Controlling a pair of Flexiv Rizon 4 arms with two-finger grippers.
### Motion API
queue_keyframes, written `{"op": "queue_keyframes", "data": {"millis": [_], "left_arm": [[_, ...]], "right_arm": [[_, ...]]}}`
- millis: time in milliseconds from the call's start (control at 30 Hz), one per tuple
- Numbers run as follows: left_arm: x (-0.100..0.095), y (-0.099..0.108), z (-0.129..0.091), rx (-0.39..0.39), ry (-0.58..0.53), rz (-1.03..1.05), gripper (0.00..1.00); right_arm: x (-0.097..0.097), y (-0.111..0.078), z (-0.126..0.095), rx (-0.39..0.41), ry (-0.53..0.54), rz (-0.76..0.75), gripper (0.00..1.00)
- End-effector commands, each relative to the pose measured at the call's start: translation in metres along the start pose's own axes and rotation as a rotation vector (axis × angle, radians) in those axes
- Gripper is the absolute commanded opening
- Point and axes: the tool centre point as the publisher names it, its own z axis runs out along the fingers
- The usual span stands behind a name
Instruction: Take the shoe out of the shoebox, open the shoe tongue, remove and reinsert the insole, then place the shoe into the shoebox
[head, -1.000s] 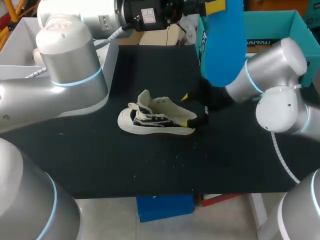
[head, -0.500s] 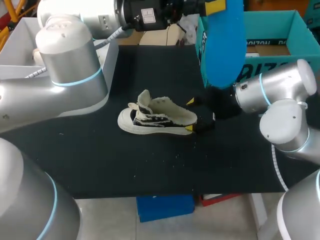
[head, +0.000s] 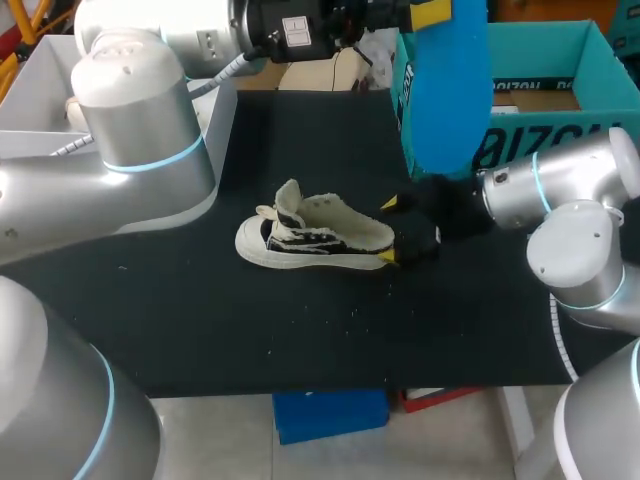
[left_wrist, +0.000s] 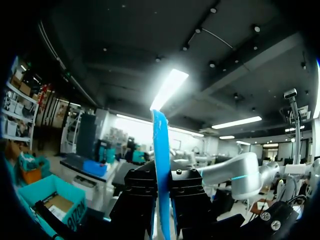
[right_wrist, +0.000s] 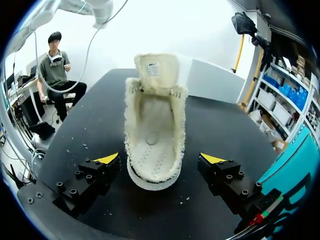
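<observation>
The black and cream shoe lies on the black table, toe pointing left and tongue pulled up. My right gripper is open at its heel, one yellow tip on each side. In the right wrist view the shoe shows an empty cream inside, and its heel sits between the fingers of the right gripper without touching either. High above the table, my left gripper is shut on the blue insole, which hangs down. The left wrist view shows the insole edge-on, pinched in the left gripper.
The teal shoebox stands open at the back right, just behind my right arm. A pale grey bin sits at the back left, behind my left arm. Bare black mat stretches in front of the shoe.
My right gripper has slid a little to the right and toward the table's front at the shoe's heel, still open. The left arm and the insole have stayed still.
</observation>
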Motion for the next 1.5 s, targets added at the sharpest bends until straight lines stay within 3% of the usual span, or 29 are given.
{"op": "queue_keyframes", "data": {"millis": [33,333,633,700,900,933,967,1033,1200,1500], "left_arm": [[0.001,0.001,0.001,0.0,-0.005,0.001,0.0],[0.001,0.001,0.001,0.0,-0.005,0.001,0.0],[0.001,0.001,0.001,0.0,-0.005,0.001,0.0],[0.001,0.001,0.001,0.0,-0.005,0.001,0.0],[0.001,0.001,0.001,0.0,-0.005,0.001,0.0],[0.001,0.001,0.001,0.0,-0.005,0.001,0.0],[0.001,0.001,0.001,0.0,-0.005,0.001,0.0],[0.001,0.001,0.001,0.0,-0.005,0.001,0.0],[0.001,0.001,0.001,0.0,-0.005,0.001,0.0],[0.001,0.001,0.001,0.0,-0.005,0.001,0.0]], "right_arm": [[-0.006,0.008,-0.01,0.047,0.01,-0.005,1.0],[-0.016,0.02,-0.022,0.151,0.022,-0.063,1.0],[-0.037,0.04,-0.03,0.391,0.033,-0.16,1.0],[-0.039,0.043,-0.026,0.486,0.073,-0.182,1.0],[-0.045,0.049,-0.018,0.638,0.118,-0.191,1.0],[-0.045,0.05,-0.015,0.661,0.128,-0.194,0.84],[-0.045,0.051,-0.012,0.688,0.142,-0.202,0.77],[-0.044,0.054,-0.007,0.716,0.153,-0.205,0.81],[-0.042,0.062,0.002,0.784,0.161,-0.214,0.67],[-0.035,0.068,0.019,0.826,0.168,-0.2,0.59]]}}
